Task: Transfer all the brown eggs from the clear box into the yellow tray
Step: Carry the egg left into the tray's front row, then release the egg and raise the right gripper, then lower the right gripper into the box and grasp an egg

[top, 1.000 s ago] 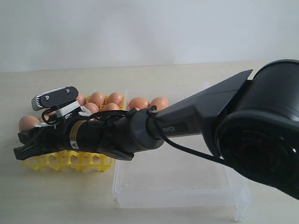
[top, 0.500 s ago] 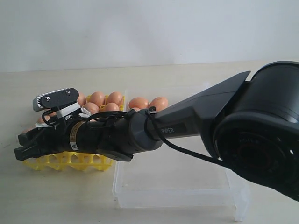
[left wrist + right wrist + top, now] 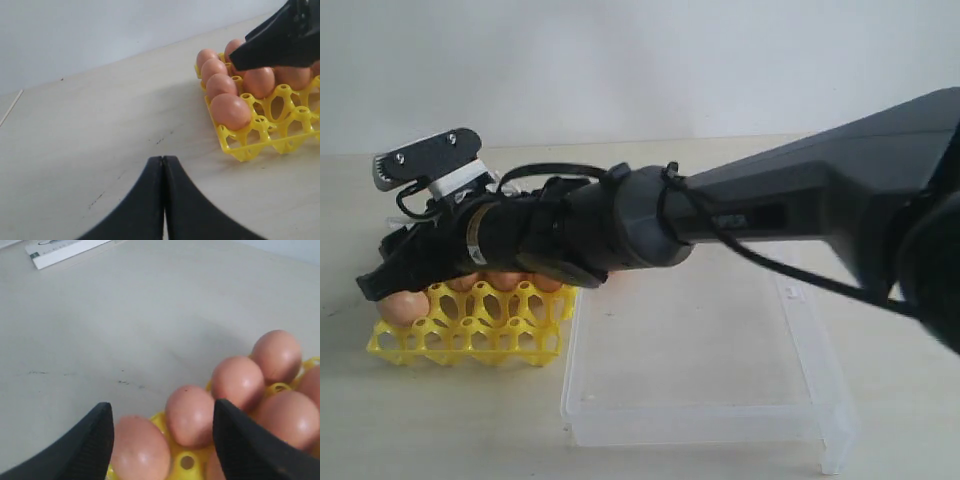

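Note:
The yellow tray (image 3: 470, 340) stands at the left, with brown eggs (image 3: 230, 111) filling its cups along one side. My right gripper (image 3: 372, 284) hovers open just above the tray's front-left corner. A brown egg (image 3: 140, 452) sits in the corner cup below and between the fingers, not gripped. A second egg (image 3: 190, 415) sits behind it. The clear box (image 3: 690, 420) lies to the right of the tray. The part of its floor that shows holds no eggs, and the arm hides its far end. My left gripper (image 3: 163, 159) is shut and empty over bare table, apart from the tray (image 3: 250, 150).
My right arm (image 3: 770, 215) stretches across from the right, over the far part of the box. A white ruler-like object (image 3: 65, 250) lies far off on the table. A black finger of the right gripper (image 3: 280, 42) hangs over the tray's eggs.
The right gripper has risen from the tray's front-left corner and its jaws have widened. An egg now sits in that corner cup. The left gripper has stayed shut.

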